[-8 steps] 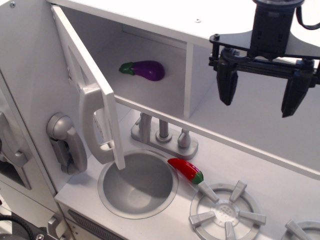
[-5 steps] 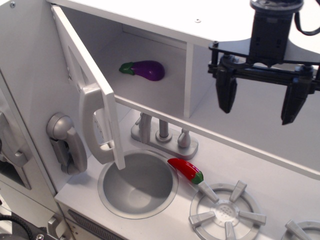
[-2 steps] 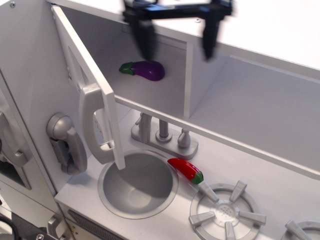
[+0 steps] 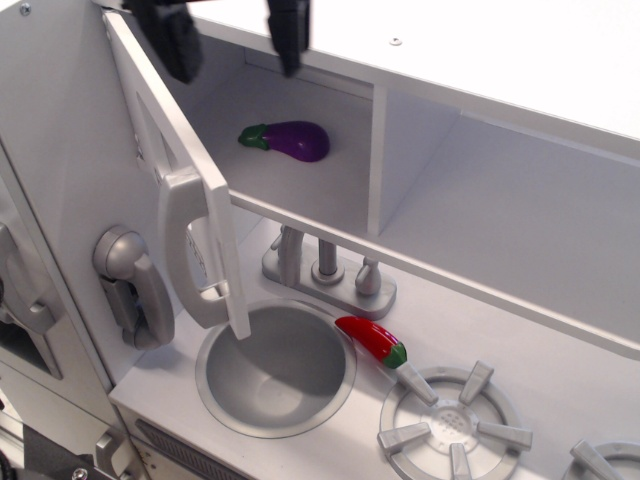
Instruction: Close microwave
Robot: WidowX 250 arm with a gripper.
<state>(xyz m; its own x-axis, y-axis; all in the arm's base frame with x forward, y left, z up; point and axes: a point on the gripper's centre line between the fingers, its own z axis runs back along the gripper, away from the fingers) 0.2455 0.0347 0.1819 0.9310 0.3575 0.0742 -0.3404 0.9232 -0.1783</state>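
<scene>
Microwave (image 4: pixel 300 150) seen at upper left of toy kitchen, door (image 4: pixel 175 170) swung wide open toward camera, silver handle (image 4: pixel 190 245) on its free edge. Purple eggplant (image 4: pixel 290 140) lying on compartment floor. Gripper (image 4: pixel 232 35) at top edge, above open compartment, beside door's upper corner; fingers (image 4: pixel 178 40) spread apart, nothing held. Below: faucet (image 4: pixel 325 262), sink (image 4: pixel 275 368), red chili pepper (image 4: pixel 372 340) on sink rim.

Only two dark, motion-blurred fingers (image 4: pixel 180 40) of the gripper (image 4: pixel 232 35) show; the top edge cuts off the rest and the arm. The microwave (image 4: pixel 300 140) door (image 4: pixel 170 170) stands at a slant, its window panel partly in view. The right burner (image 4: pixel 605 460) is cropped at the corner.
</scene>
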